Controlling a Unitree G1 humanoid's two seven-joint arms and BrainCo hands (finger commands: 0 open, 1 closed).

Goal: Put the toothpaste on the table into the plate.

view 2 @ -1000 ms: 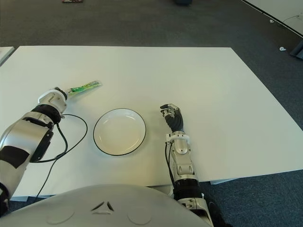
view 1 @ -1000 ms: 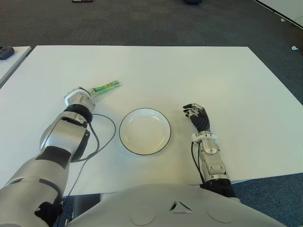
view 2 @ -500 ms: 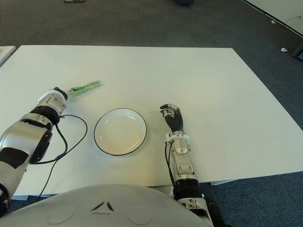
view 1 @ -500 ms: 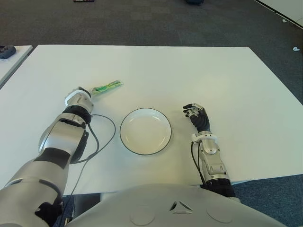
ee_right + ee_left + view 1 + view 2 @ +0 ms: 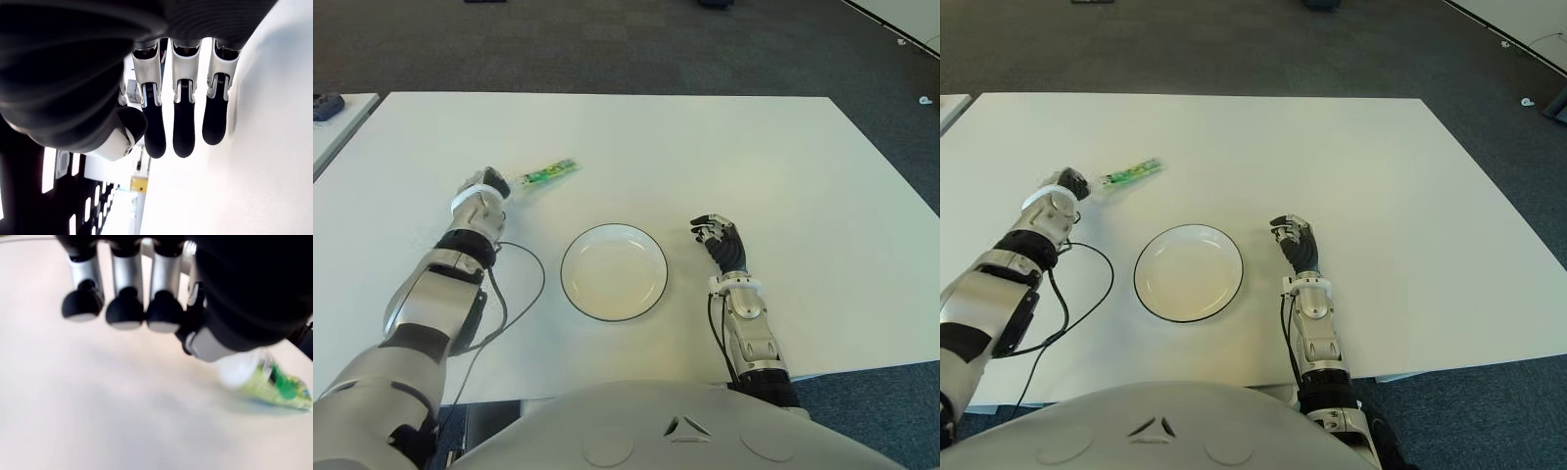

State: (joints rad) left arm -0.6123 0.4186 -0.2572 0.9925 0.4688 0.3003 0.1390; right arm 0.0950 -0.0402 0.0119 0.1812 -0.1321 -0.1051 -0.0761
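Note:
A green toothpaste tube (image 5: 548, 172) lies on the white table (image 5: 705, 147), left of and beyond the plate. Its white cap end points toward my left hand (image 5: 489, 185). In the left wrist view the fingers (image 5: 126, 308) are curled closed above the table with nothing in them, and the thumb is right beside the cap of the tube (image 5: 274, 382). The white plate (image 5: 613, 272) with a dark rim sits empty at the table's near middle. My right hand (image 5: 719, 238) shows to the right of the plate, its fingers (image 5: 183, 132) relaxed and empty.
A black cable (image 5: 514, 294) loops on the table beside my left forearm. Dark carpet surrounds the table. Part of another white table (image 5: 333, 122) with a dark object shows at the far left.
My left hand has slid forward along the table toward the tube. The toothpaste has shifted slightly away and to the right. The right hand has not moved.

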